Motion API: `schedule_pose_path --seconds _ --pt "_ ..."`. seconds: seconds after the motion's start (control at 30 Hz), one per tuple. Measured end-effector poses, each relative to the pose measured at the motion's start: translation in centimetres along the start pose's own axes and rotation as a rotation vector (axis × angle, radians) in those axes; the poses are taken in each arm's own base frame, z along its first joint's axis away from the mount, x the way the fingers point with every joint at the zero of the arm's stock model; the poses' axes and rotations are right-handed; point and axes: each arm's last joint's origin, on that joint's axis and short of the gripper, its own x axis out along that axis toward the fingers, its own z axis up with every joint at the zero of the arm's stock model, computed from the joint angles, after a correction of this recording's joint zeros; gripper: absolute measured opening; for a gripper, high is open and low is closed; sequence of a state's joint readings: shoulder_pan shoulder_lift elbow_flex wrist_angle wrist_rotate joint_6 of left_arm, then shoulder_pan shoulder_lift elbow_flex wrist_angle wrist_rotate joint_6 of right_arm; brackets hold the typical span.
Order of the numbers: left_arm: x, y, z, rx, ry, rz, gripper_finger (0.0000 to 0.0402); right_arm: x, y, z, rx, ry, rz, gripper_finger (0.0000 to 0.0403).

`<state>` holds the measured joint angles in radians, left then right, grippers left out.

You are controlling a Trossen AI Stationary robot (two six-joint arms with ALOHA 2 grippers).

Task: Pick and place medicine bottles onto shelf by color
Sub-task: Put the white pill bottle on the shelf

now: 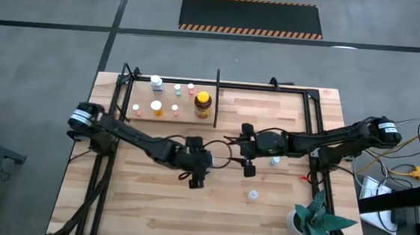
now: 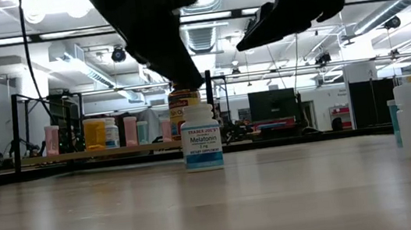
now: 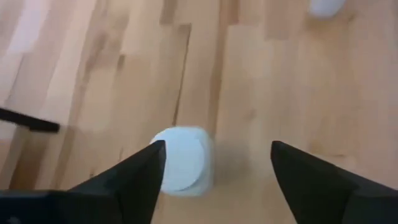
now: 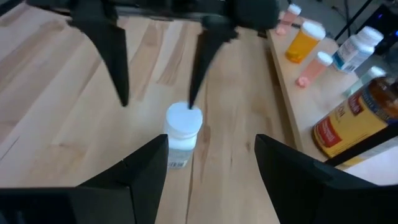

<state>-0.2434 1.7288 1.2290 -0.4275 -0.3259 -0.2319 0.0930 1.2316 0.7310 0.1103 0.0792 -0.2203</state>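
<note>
While spread wide, left pincer is above white melatonin bottle, bottle against neither finger, right pincer released nearby.

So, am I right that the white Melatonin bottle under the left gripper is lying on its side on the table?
Not quite: the white Melatonin bottle stands upright on the table, as the low view shows. It is indeed under the left gripper, whose fingers are open.
</note>
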Motion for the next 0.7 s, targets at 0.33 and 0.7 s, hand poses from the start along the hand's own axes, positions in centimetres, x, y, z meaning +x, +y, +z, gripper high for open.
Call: schedule_pose_path --seconds 0.33,0.7 --pt "1.8 1.8 -0.2 0.002 0.053 0.028 0.0293 0.0 0.1 -0.3 0.010 0.015 0.003 0.0231" --pt "2.6 2.0 -1.0 0.010 0.063 -0.013 0.0274 0.0 0.1 -0.3 0.010 0.015 0.003 0.0231"
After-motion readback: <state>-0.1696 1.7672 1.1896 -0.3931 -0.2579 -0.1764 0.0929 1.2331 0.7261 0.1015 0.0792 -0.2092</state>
